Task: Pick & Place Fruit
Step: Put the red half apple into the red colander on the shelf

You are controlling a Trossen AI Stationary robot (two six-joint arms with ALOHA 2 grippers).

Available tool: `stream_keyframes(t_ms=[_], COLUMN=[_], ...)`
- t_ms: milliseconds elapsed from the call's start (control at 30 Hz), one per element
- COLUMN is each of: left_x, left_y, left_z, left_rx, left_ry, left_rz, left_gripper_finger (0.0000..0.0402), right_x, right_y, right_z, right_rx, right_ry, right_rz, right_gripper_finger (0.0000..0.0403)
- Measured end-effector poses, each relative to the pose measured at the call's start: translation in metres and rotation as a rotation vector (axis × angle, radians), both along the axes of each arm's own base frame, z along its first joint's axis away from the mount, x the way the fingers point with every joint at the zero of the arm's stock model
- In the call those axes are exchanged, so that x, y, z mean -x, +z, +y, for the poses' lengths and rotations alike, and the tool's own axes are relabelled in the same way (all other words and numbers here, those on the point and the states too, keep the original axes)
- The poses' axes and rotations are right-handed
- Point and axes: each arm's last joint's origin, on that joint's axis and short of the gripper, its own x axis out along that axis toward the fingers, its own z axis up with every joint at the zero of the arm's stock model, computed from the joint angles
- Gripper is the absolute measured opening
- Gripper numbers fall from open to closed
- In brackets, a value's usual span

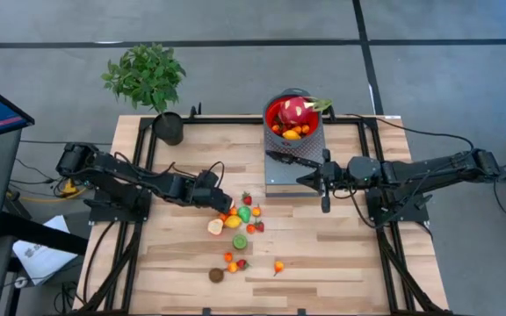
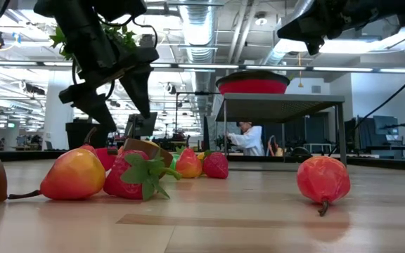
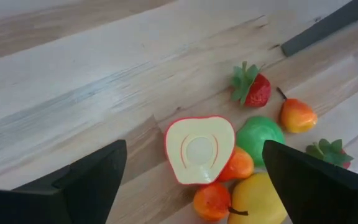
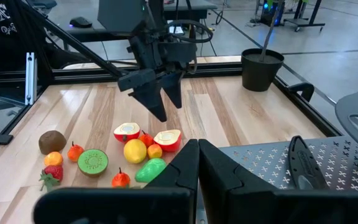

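Reach step: left gripper, jaws wide and empty, hovers over the halved apple. Next: descend, close. Right gripper shut, idle at three o'clock.

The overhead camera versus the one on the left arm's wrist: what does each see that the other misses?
Only the high view shows the red bowl with the dragon fruit on its raised stand, the potted plant, the right gripper shut beside the stand, and the brown fruit set apart. Only the left wrist view shows the halved apple's pale cut face up close between the open left gripper's fingers. Both show the cluster of small fruit, including a strawberry and the green fruit.
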Motion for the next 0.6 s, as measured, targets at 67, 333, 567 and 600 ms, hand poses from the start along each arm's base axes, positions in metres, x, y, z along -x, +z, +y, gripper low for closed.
stream_keyframes(t_ms=[67, 333, 567, 600], left_x=[0.000, -0.001, -0.009, -0.011], left_y=[0.000, 0.001, -0.009, -0.012], left_z=[0.000, 0.000, -0.001, -0.002], left_rx=[-0.001, -0.002, 0.000, 0.001], left_ry=[0.001, 0.029, 0.028, 0.027], left_rz=[-0.003, -0.023, -0.027, -0.023], left_gripper_finger=[0.0364, 0.0346, 0.0337, 0.0337], right_x=[0.000, 0.000, 0.000, 0.000], right_y=[0.000, 0.000, 0.000, 0.000], right_z=[0.000, 0.000, 0.000, 0.000], right_rx=[0.000, 0.000, 0.000, 0.001], right_ry=[0.000, 0.000, 0.000, 0.000], right_rz=[0.000, 0.000, 0.002, 0.003], right_gripper_finger=[0.0003, 0.0003, 0.0003, 0.0003])
